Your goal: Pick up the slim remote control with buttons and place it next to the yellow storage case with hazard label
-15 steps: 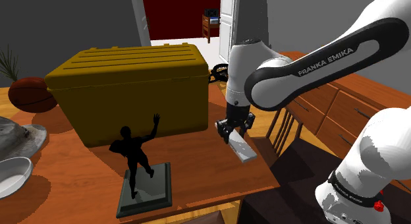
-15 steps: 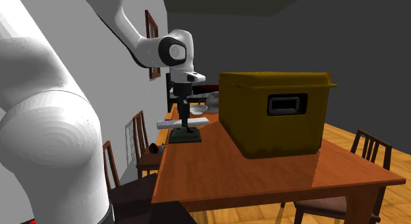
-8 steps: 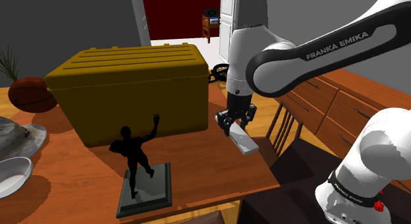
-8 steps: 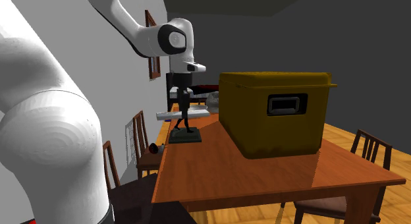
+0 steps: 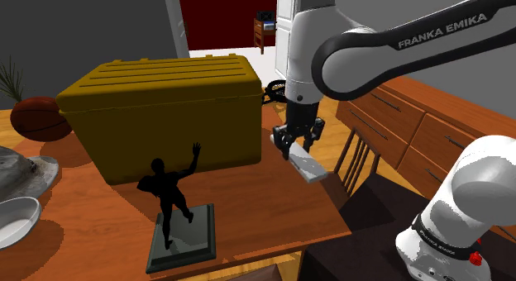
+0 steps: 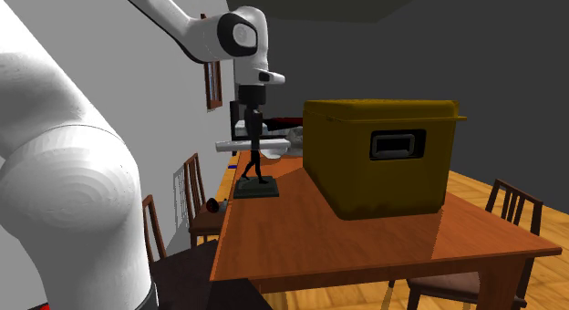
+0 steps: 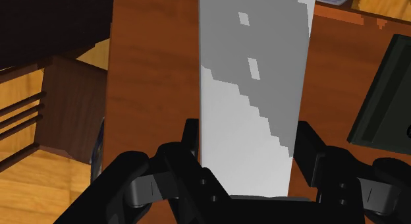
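"FRANKA EMIKA" lettering, on white arm (image 5: 446, 31)

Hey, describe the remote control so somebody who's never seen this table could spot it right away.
Find the big yellow case on the brown table. Just past its end at the shoulder view's right, the black gripper clasps the remote above the table. It is a slim pale grey slab, unlike the black figurine nearby.

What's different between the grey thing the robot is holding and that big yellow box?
The remote is pale grey, slim and flat; the yellow case is dark yellow, bulky and boxy, with a ribbed lid. The remote hangs in the air above the table, clasped in the gripper; the yellow case rests on the table. Both are rectangular in outline.
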Tool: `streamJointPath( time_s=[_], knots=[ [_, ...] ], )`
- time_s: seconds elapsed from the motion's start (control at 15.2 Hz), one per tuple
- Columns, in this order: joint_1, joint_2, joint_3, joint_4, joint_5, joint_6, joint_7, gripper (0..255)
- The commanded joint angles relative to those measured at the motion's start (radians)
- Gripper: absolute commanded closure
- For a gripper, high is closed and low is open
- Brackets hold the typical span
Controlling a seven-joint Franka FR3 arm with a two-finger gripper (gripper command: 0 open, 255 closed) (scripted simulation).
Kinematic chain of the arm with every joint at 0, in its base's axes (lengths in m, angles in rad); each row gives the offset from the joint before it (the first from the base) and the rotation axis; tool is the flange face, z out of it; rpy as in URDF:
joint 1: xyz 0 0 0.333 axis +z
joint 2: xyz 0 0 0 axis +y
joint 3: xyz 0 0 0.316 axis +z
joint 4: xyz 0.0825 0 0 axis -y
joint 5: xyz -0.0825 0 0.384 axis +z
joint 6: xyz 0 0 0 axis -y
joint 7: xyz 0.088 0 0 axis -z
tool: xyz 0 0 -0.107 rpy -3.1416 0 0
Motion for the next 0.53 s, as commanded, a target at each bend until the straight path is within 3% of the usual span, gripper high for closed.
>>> streamJointPath(
  time_s=[0.0,0.46],
  knots=[
    [0.001,-0.013,-0.007,0.021,-0.001,-0.034,0.000,255],
    [-0.002,-0.034,-0.025,0.099,-0.010,-0.133,0.002,255]
  ],
)
